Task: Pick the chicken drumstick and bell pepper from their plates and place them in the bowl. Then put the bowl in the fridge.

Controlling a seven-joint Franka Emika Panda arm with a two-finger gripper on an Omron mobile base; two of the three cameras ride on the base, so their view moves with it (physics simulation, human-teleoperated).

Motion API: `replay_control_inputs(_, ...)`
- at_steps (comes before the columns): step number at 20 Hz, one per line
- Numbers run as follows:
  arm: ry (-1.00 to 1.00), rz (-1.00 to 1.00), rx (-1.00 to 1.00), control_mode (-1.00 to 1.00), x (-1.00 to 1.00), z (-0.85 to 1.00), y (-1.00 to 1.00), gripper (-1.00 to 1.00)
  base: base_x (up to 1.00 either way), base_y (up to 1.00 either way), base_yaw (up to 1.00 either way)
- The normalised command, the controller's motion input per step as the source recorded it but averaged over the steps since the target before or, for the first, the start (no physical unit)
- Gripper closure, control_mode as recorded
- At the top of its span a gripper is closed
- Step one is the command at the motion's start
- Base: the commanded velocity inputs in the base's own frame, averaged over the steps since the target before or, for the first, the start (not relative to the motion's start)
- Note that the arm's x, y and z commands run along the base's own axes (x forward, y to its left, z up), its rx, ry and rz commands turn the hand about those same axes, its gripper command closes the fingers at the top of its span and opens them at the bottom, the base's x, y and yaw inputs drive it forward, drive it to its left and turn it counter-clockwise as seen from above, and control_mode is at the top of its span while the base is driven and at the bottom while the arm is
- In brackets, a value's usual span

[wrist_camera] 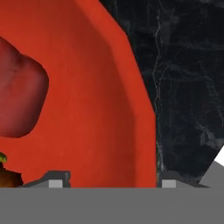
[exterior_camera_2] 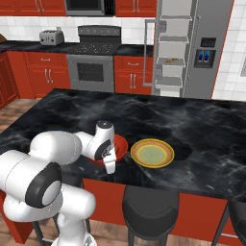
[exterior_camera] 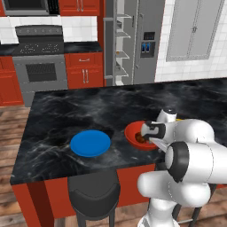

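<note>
The glossy red-orange round bowl (exterior_camera: 133, 133) sits near the black marble worktop's (exterior_camera: 66, 115) front edge, between the plain blue plate (exterior_camera: 90, 143) and the yellow, olive-rimmed plate (exterior_camera_2: 152, 153). The fingers (wrist_camera: 105, 183) straddle its rim, one inside, one outside, partly open. The blocky red bell pepper (wrist_camera: 19, 100) lies inside. The steel fridge (exterior_camera_2: 192, 48) stands open behind.

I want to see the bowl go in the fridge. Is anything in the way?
Nothing visible blocks it. The bowl sits on the black counter, and the fridge stands open across the floor. The blue plate lies off to the side.
</note>
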Motion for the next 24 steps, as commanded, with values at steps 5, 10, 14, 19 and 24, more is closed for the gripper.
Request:
replay_control_inputs(5, 0.01, 0.00, 0.07, -1.00, -0.03, -0.10, 0.00, 1.00, 0.00, 0.00, 0.00)
replay_control_inputs(10, 0.00, 0.00, 0.03, -1.00, -0.20, 0.03, 0.00, 1.00, 0.00, 0.00, 0.00)
replay_control_inputs(14, 0.00, 0.00, 0.01, -1.00, -0.37, 0.24, 0.01, 1.00, 0.00, 0.00, 0.00)
replay_control_inputs(19, -0.06, 0.00, 0.00, -1.00, -0.48, 0.31, 0.06, 1.00, 0.00, 0.00, 0.00)
replay_control_inputs(24, -0.12, 0.00, 0.00, -1.00, -0.43, 0.29, 0.06, 1.00, 0.00, 0.00, 0.00)
